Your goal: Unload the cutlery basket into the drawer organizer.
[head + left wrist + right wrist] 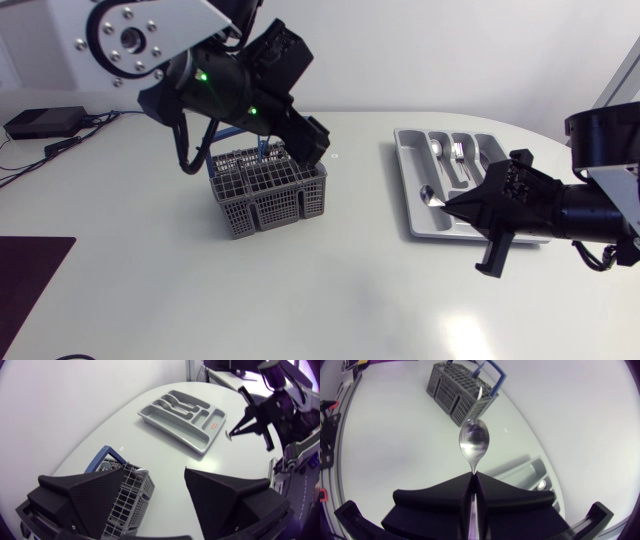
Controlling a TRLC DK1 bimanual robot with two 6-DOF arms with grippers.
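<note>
— What else sits on the white table?
— A dark mat at its near left corner, and a black box with cables at the far left.

the cutlery basket stands on the worktop, left of the middle. the drawer organizer lies well apart to its right. the left pincer hangs over the basket's far right corner. the right pincer sits at the organizer's near left part, with a spoon between its fingers, bowl ahead toward the basket. more cutlery lies in the organizer's far compartments.
</note>
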